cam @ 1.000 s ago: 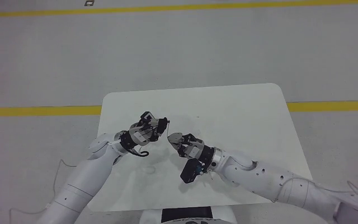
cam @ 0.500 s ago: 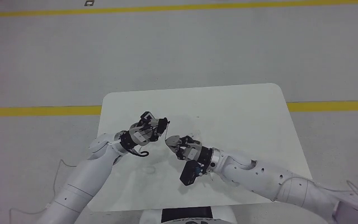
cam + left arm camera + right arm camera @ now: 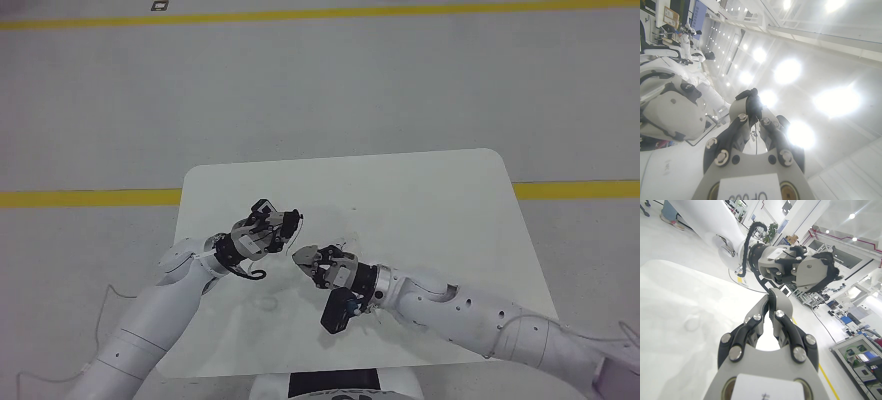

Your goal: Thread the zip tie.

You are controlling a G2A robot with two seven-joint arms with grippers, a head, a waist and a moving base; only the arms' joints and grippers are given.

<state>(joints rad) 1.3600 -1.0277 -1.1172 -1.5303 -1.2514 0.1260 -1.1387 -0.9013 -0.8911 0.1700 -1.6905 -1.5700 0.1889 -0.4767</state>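
Note:
The zip tie (image 3: 755, 132) is a thin black strap running down between the fingers of my left gripper (image 3: 751, 94), which is shut on it. In the top view that left gripper (image 3: 285, 222) hangs over the left half of the white table (image 3: 430, 190). My right gripper (image 3: 300, 256) is just beside it, a little nearer the front edge. In the right wrist view the right gripper (image 3: 769, 298) has its fingertips pressed together with nothing visible between them. It points up at the left gripper (image 3: 830, 263), a short gap away.
A black cable loop (image 3: 255, 272) hangs below the left wrist. The table's left edge (image 3: 183, 215) lies close to the left arm. Bare tabletop (image 3: 450, 220) stretches to the right and the back. Yellow floor lines (image 3: 90, 197) run past the table.
My right gripper has shifted left and slightly toward the front edge, ending closer under the left gripper. The left gripper has kept still with the zip tie.

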